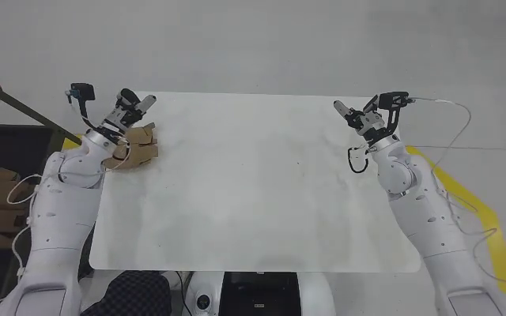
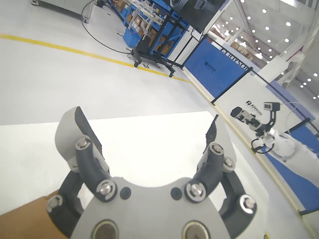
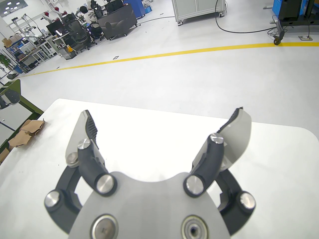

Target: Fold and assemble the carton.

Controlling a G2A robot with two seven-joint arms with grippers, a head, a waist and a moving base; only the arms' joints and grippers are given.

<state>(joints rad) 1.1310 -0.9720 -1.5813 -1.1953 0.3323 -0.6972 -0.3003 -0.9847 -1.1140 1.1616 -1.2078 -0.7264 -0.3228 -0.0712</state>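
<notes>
As you look across the white rectangular table (image 1: 253, 205), you find the crumpled brown cardboard carton (image 1: 141, 148) lying at its far left corner. Your left gripper (image 1: 137, 101) sits just over the carton's far side, jaws spread apart and empty. Your right gripper (image 1: 355, 106) sits at the far right corner, jaws likewise apart, well away from the carton.

Brand logo lettering, too small to read surely, on blue fence panel (image 2: 216, 74) and white wall panel (image 2: 251, 100).
</notes>
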